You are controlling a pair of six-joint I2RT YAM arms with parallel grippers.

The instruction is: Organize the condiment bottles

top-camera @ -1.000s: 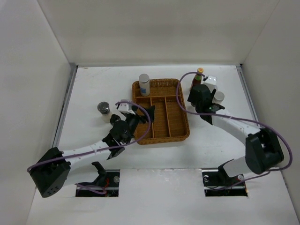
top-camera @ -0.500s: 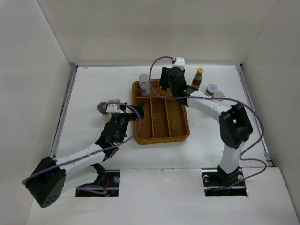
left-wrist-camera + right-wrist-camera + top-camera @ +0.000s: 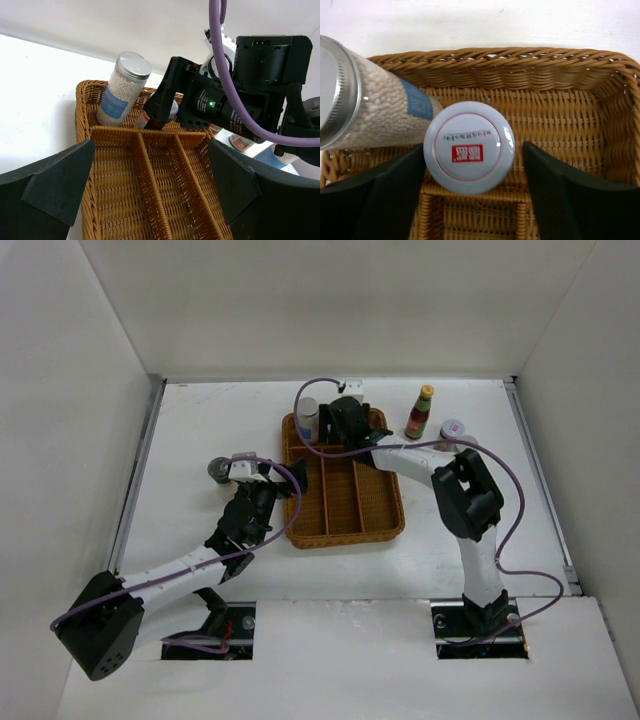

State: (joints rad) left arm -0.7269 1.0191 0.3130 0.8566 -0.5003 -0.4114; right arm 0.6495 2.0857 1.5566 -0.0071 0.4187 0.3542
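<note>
A short jar with a white lid and red label [image 3: 469,146] stands in the back compartment of the wicker tray [image 3: 520,57]. Beside it stands a white blue-labelled shaker [image 3: 375,115], which also shows in the top view [image 3: 307,418]. My right gripper [image 3: 472,150] is open around the jar: the left finger is at its lid, the right finger a little apart. In the top view it [image 3: 338,425] hangs over the tray's back. My left gripper [image 3: 278,490] is open and empty at the tray's left edge. A red sauce bottle [image 3: 420,412] and a jar [image 3: 453,428] stand right of the tray.
A silver-lidded jar [image 3: 218,471] stands on the table left of the tray, close behind my left wrist. The tray's [image 3: 82,130] three long front compartments hold nothing. White walls close in the table on three sides.
My right arm swung left from the jars beside the red bottle to the tray's back compartment, where the white-lidded jar now stands. My left gripper drew back slightly.
</note>
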